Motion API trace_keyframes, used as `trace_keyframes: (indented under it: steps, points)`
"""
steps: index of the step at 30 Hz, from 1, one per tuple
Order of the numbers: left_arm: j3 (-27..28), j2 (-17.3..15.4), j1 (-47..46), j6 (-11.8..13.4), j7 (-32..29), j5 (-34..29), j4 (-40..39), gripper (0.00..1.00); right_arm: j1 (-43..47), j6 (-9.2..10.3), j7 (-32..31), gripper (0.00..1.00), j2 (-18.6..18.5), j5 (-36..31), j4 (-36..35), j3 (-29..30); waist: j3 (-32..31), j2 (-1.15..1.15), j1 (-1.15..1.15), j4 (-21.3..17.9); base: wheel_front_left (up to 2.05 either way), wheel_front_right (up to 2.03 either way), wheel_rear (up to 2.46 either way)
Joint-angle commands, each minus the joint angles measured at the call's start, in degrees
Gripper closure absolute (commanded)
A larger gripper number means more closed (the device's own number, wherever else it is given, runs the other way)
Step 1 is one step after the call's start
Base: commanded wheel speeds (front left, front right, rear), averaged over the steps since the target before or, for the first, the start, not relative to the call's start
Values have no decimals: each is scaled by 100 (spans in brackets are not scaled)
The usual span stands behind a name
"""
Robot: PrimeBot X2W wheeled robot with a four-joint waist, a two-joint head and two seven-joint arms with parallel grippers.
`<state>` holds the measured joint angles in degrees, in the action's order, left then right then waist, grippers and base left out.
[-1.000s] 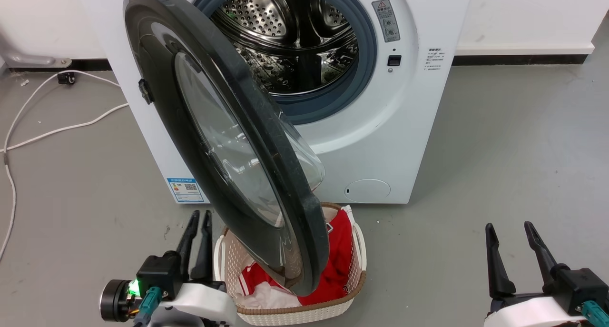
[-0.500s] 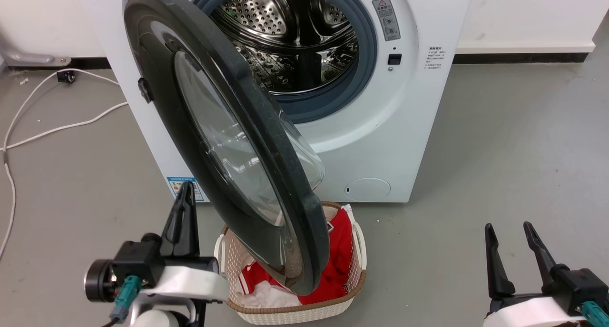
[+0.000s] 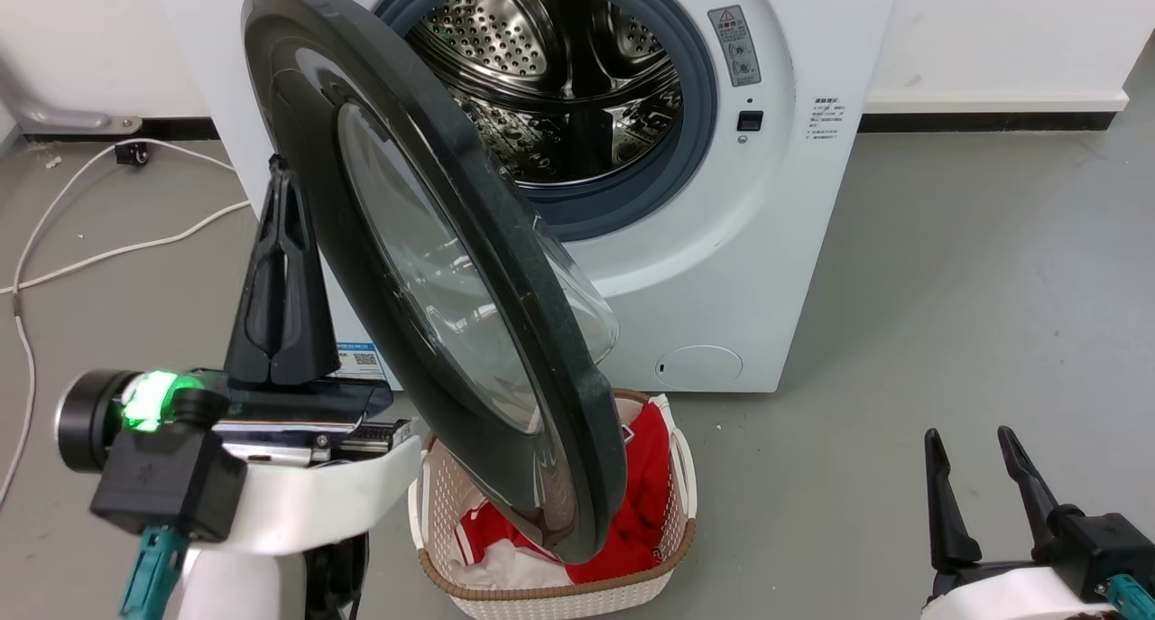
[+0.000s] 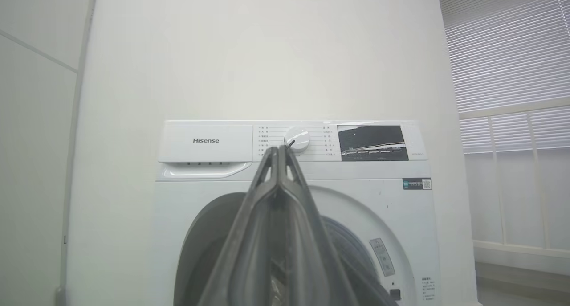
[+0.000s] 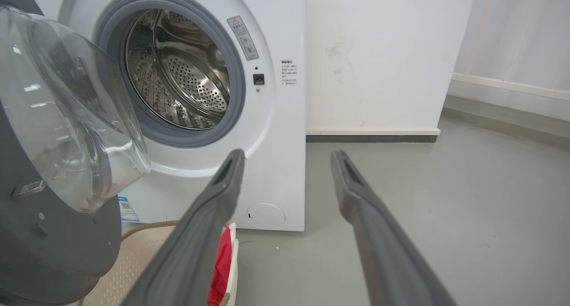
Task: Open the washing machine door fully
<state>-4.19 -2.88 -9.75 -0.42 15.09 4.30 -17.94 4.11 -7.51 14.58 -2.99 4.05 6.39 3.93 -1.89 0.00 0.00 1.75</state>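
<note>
L gripper (image 3: 282, 176) is up at the left of head view. Its fingers (image 4: 267, 217) are pressed flat together w/ no gap, tips pointing up and fwd. Behind them sits a black wrist module (image 3: 167, 485) w/ a green light lit, and a teal plug (image 3: 149, 557) hangs under it. The white L forearm (image 3: 307, 503) runs down out of the bottom edge. R gripper (image 3: 967, 439) sits low at the lower right, fingers spread in a V w/ nothing between, tips pointing up. The white R forearm (image 3: 1020, 597) is just inside the bottom edge.

Black door (image 3: 433, 268), white washing machine (image 3: 722, 268)
</note>
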Motion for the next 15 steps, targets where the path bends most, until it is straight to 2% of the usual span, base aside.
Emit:
trace_keyframes:
  steps: [1,7,15]
  points:
    - [-41,1,-53,20,11,-51,-169,100,94,4,6,0,22,-9,-9,8,-10,0,0,-3,0,0,0]
    - [-381,1,-110,-63,11,-76,-756,100,94,4,-4,0,22,6,-22,-12,-39,0,0,-28,0,0,0]
    - [-1434,1,81,-319,-278,267,-675,100,126,4,-37,0,22,46,-36,-57,-35,0,0,-81,0,0,0]
